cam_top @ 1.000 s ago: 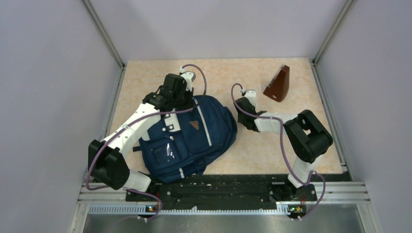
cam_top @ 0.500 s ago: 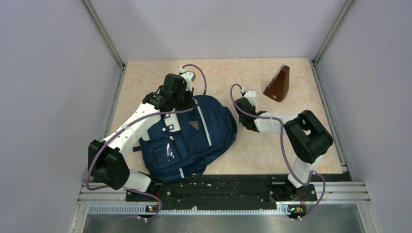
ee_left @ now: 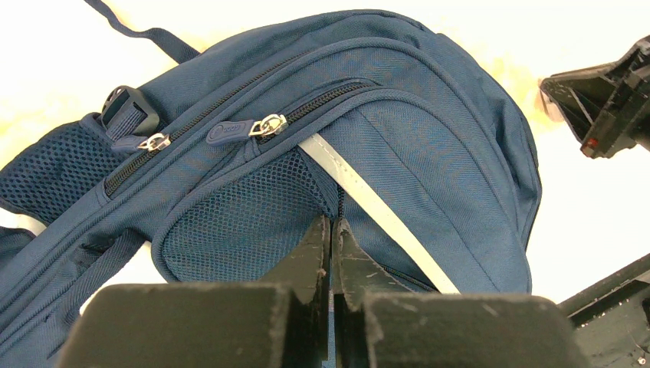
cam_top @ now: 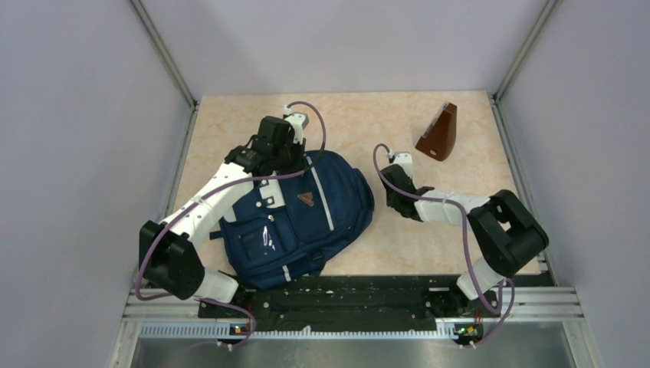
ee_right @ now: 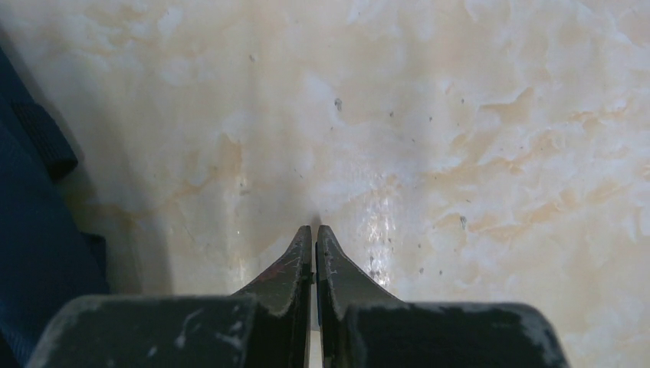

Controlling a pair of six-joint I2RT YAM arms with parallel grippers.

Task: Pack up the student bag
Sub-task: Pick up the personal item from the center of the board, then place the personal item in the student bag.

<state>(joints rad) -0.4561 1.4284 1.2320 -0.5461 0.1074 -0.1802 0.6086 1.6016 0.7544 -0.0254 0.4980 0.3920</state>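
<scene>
The student bag (cam_top: 306, 215), navy with a light grey stripe, lies flat on the left half of the table, its zippers closed. My left gripper (cam_top: 293, 161) rests on the bag's far end. In the left wrist view it (ee_left: 332, 222) is shut, tips against the seam between a mesh pocket and the grey stripe (ee_left: 368, 199); whether fabric is pinched I cannot tell. Two zipper pulls (ee_left: 268, 125) sit just beyond. My right gripper (cam_top: 394, 184) hovers low over bare table right of the bag. It (ee_right: 314, 228) is shut with nothing in it, the bag's edge (ee_right: 31, 230) at its left.
A brown wedge-shaped object (cam_top: 438, 134) stands at the back right of the table. Grey walls and metal rails enclose the table on three sides. The right gripper's black body (ee_left: 605, 107) shows past the bag in the left wrist view.
The right gripper has closed from partly open, and the right arm has drawn back to the right, away from the bag. The left arm and the bag have not moved.
</scene>
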